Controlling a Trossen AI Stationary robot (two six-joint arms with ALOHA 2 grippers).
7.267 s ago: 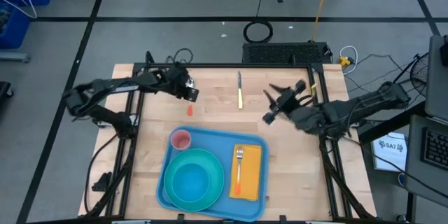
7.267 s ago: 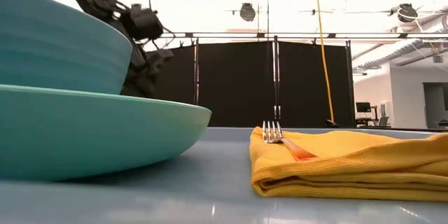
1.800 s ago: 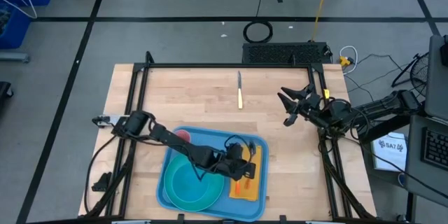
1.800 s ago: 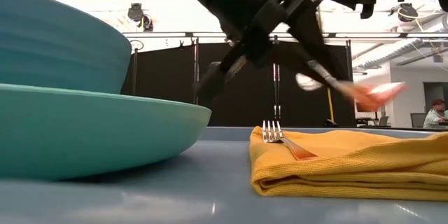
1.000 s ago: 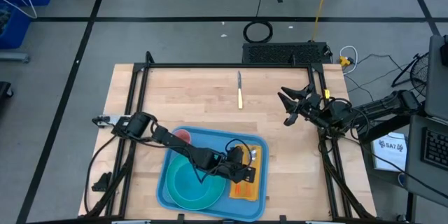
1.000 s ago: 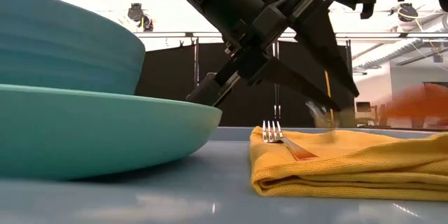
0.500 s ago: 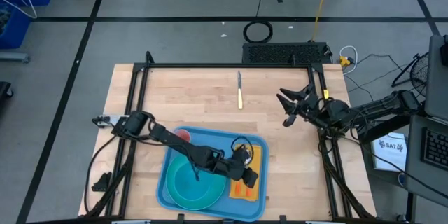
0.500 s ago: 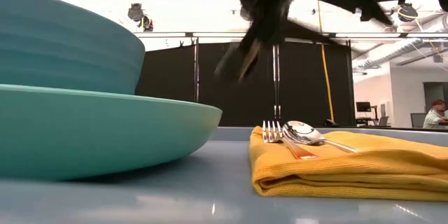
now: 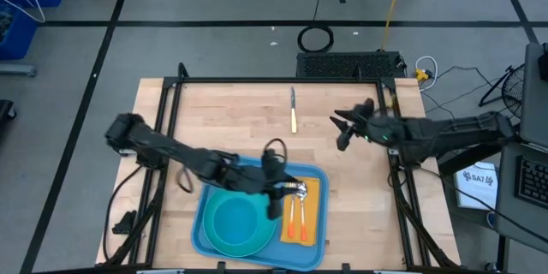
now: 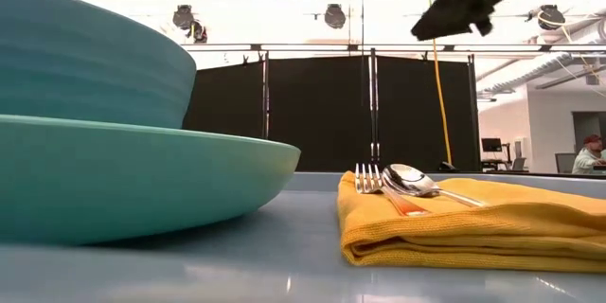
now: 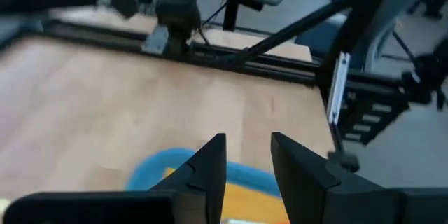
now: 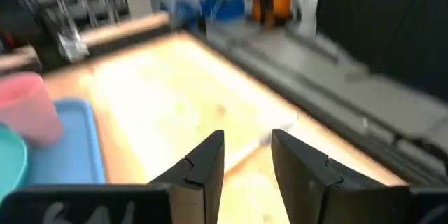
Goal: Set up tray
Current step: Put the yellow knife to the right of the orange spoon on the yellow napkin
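Observation:
The light-blue tray [image 9: 318, 177] lies at the table's near edge. It carries a teal bowl [image 10: 76, 57] on a teal plate [image 9: 235, 223] and an orange-yellow napkin [image 9: 310, 210]. A fork [image 10: 367, 180] and a spoon [image 10: 409, 178] rest side by side on the napkin, orange handles toward the near edge. My left gripper [image 9: 276, 205] hovers open over the tray between plate and napkin, touching nothing; my left wrist view shows the gap [image 11: 248, 161]. My right gripper [image 9: 342, 130] is open above the bare table right of a knife [image 9: 293, 111]. The arm hides the pink cup [image 12: 31, 115] from above.
The knife lies on the wood near the table's far edge, silver blade pointing away, yellow handle nearer. A black frame [image 9: 257, 81] borders the table. Bare wood spreads between the tray and the knife. A person sits far off in the room [image 10: 592, 156].
My left gripper laid the spoon on the napkin beside the fork, let go, then rose and drew back toward the table's left and far side. The spoon now lies still. My right gripper reached a little toward the table's left, closer to the knife.

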